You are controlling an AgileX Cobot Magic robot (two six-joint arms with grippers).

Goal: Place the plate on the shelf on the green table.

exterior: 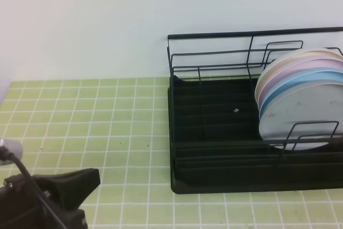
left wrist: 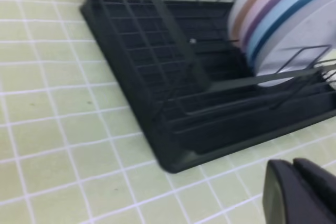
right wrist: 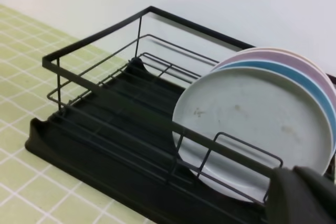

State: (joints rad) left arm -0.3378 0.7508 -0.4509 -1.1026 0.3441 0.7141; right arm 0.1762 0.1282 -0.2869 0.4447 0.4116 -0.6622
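Plate stands upright in the shelf, frontmost; stiff, smooth, breakable, best pinched at its upper rim. Neither gripper's jaw state is discernible.

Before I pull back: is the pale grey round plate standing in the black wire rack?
Yes. The pale grey plate stands on edge in the black wire rack, frontmost.

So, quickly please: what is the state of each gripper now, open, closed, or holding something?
Left gripper: holds nothing; open or shut cannot be told, only dark finger tips show.
Right gripper: only a dark edge shows, near the plate; state cannot be told.
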